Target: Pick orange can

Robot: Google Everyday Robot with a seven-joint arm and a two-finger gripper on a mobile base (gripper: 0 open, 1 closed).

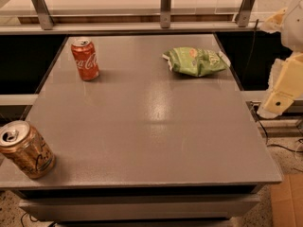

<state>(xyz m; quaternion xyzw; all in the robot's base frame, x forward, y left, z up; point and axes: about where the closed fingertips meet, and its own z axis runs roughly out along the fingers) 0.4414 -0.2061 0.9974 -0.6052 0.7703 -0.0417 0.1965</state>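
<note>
The orange can (26, 149), golden-bronze with dark script and a silver top, stands upright at the near left corner of the grey table (151, 122). My gripper (283, 88), a cream-coloured part on the arm, hangs off the table's right edge, far from the orange can and holding nothing that I can see.
A red Coca-Cola can (85, 59) stands upright at the far left. A green chip bag (195, 61) lies at the far right. A railing with metal posts (165, 6) runs behind the table. A cardboard box corner (289, 202) sits on the floor at the lower right.
</note>
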